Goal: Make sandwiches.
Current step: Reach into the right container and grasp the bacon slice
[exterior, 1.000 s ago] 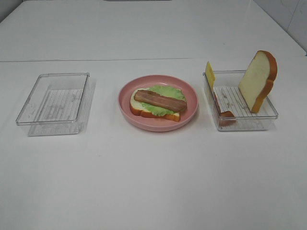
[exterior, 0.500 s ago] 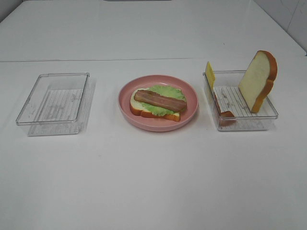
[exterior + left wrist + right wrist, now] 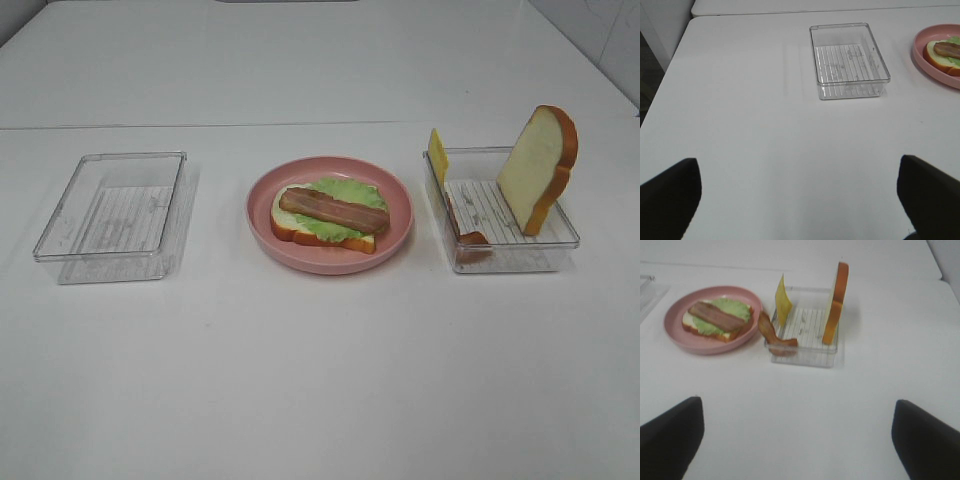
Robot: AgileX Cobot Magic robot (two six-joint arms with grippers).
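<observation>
Grippers show only as dark finger edges in the wrist views, left gripper (image 3: 797,172) and right gripper (image 3: 796,412) both spread wide and empty, while the open sandwich (image 3: 328,215) sits on the pink plate (image 3: 392,222), cut off at the left wrist camera's frame edge, and the right wrist camera shows plainest the bacon strip (image 3: 767,330) draped over the tray (image 3: 805,359) wall beside cheese (image 3: 782,300) and upright bread slice (image 3: 836,302).

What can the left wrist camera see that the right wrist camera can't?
Only the left wrist view: the whole ribbed tray. Only the right wrist view: the second tray, holding a cheese slice, an upright bread slice and a bacon strip. Both: the pink plate with the half-made sandwich, cut off in the left view, and the white table.
</observation>
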